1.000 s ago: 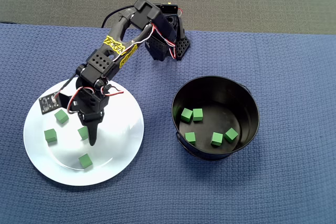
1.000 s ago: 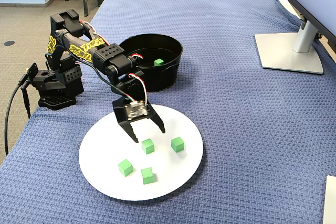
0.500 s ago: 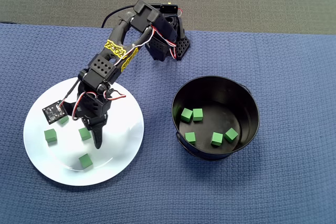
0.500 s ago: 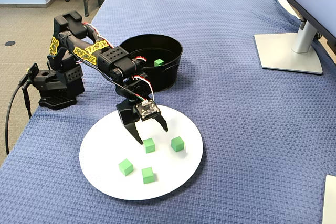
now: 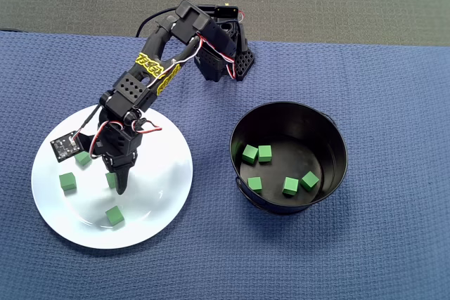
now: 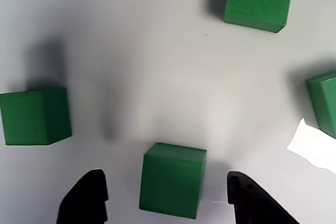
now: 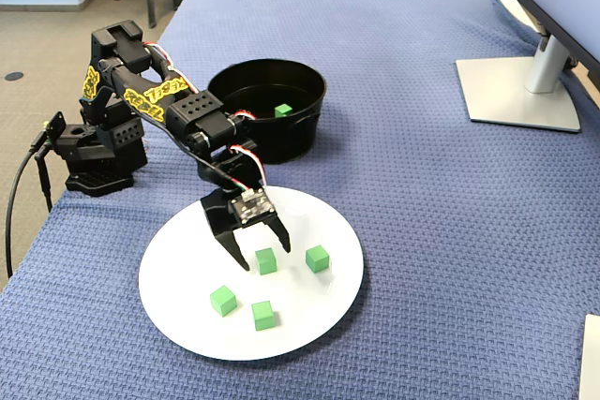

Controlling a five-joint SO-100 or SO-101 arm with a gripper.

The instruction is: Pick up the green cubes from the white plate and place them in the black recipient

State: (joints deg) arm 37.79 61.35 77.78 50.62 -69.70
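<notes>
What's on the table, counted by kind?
Green cubes on the plate: 4
Green cubes in the pot: 5
White plates: 1
Black pots: 1
Robot arms: 1
Monitor stands: 1
Total: 13 things

Black plastic arm (image 7: 155,100), yellow patterned stickers, red and white wires, tapered black claw (image 7: 262,258)

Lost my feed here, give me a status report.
Hand open, low over the white plate, fingers straddling one green cube. Four cubes on plate, five in black pot. Nothing in the way.
</notes>
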